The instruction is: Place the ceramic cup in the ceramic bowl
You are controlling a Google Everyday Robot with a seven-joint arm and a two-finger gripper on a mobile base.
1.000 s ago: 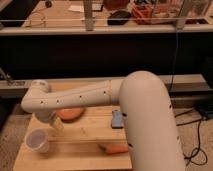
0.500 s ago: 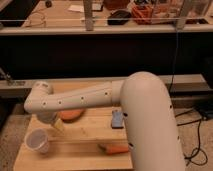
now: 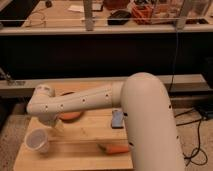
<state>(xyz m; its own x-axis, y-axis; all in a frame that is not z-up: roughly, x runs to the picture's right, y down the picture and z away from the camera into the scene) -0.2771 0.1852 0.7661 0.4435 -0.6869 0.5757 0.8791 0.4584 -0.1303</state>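
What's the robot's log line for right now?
gripper: beside cup | cup: upright on table | bowl: partly behind arm, no cup inside

Item count on the wooden board [image 3: 75, 152]: four objects, one arm.
1x ceramic cup [image 3: 37, 140], 1x ceramic bowl [image 3: 70, 116], 1x orange carrot-shaped piece [image 3: 116, 148], 1x small blue-grey flat object [image 3: 117, 119]; 1x white arm [image 3: 82, 101], with 1x gripper [image 3: 49, 129] low at the board's left end, just beside the cup.

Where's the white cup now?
The small white ceramic cup stands near the wooden table's front-left corner, beside the end effector, in front of the round terracotta bowl.
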